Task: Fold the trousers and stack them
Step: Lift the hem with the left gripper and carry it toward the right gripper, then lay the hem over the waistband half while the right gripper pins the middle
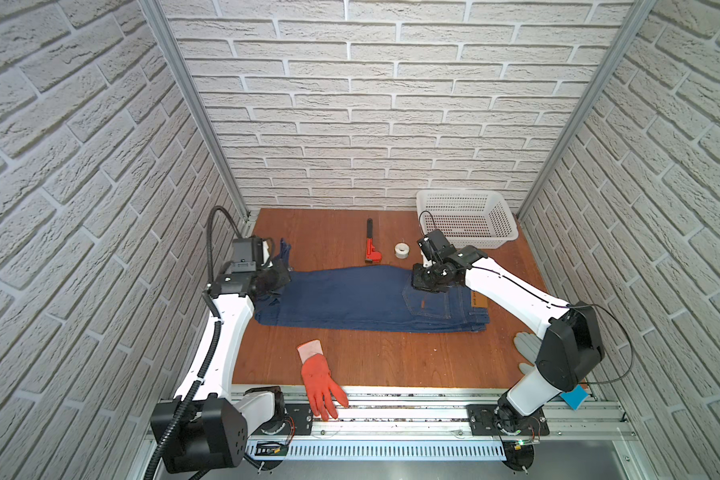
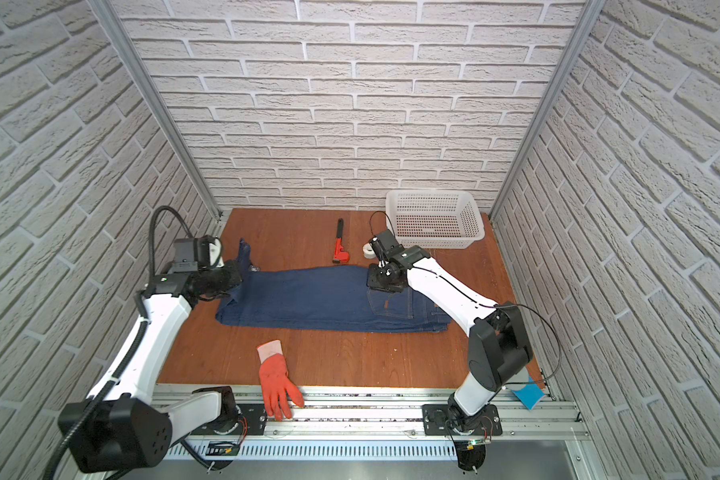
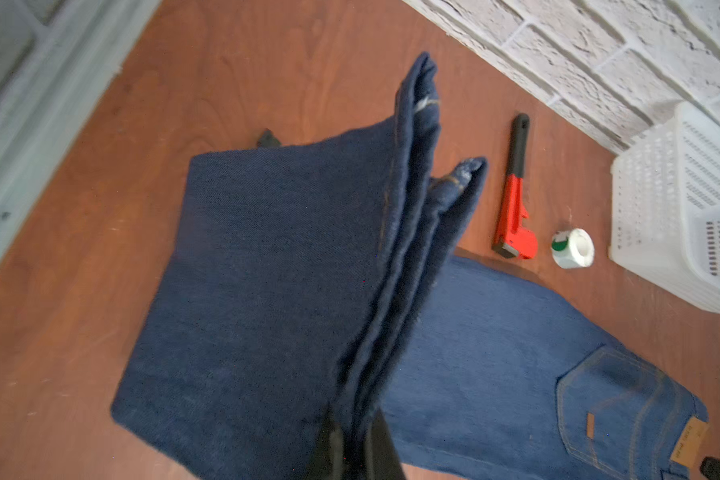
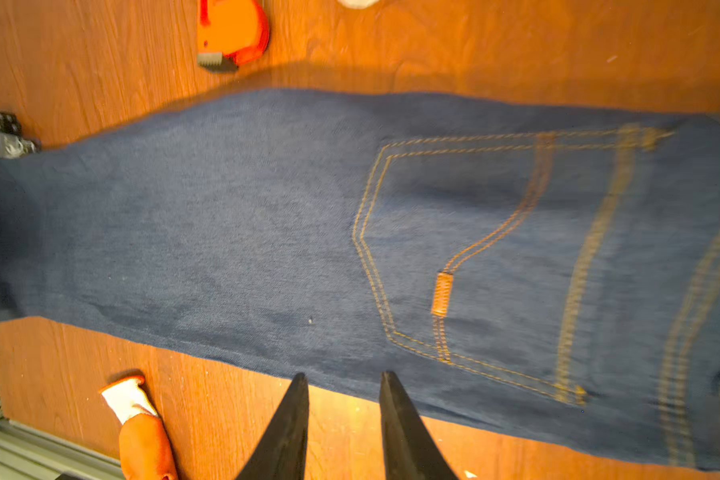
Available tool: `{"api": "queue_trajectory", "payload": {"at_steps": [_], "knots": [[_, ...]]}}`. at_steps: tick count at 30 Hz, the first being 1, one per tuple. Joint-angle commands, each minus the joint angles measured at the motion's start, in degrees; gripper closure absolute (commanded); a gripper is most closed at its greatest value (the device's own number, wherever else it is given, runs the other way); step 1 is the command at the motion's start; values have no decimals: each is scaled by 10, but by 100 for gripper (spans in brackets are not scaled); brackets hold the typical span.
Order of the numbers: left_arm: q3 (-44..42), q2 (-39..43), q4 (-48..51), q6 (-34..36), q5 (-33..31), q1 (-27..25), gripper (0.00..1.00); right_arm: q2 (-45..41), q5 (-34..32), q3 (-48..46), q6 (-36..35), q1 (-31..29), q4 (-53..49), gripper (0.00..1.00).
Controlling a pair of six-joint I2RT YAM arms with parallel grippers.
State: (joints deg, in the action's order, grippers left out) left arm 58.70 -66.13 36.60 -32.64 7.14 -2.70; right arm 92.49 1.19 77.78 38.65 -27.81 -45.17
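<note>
Two leg ends of the trousers (image 1: 350,299) are pinched by the left gripper (image 3: 353,432) and raised near the desk's (image 1: 391,361) left edge; the rest is laid flat across the middle, waist toward the right edge; the right gripper (image 4: 344,376) is held spread and empty over the back pocket (image 1: 427,305).

I find my left arm reaching forward, left gripper (image 3: 352,415) aloft, jaws clamped on the trousers (image 3: 267,270). My right arm reaches inward, right gripper (image 4: 344,374) pointing down, jaws parted, empty.
</note>
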Motion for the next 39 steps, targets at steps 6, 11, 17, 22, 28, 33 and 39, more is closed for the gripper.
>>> {"api": "queue_trajectory", "payload": {"at_steps": [6, 11, 17, 22, 28, 33, 39], "knots": [[-28, -62, -124, -119, -90, -183, 100, -66, -12, -42, -16, 35, -18, 68], [-4, -124, -144, -138, -114, -242, 100, -84, -12, -58, -20, 50, -20, 68], [18, -189, -175, -154, -150, -290, 100, -87, -4, -69, -20, 59, -15, 68], [37, -221, -187, -160, -181, -318, 100, -86, -1, -69, -22, 62, -17, 68], [50, -261, -201, -170, -186, -335, 100, -84, 2, -69, -23, 65, -13, 68], [67, -295, -192, -173, -180, -341, 100, -82, 5, -71, -23, 66, -13, 68], [74, -316, -169, -172, -167, -344, 100, -80, 6, -73, -23, 67, -12, 68]]}}
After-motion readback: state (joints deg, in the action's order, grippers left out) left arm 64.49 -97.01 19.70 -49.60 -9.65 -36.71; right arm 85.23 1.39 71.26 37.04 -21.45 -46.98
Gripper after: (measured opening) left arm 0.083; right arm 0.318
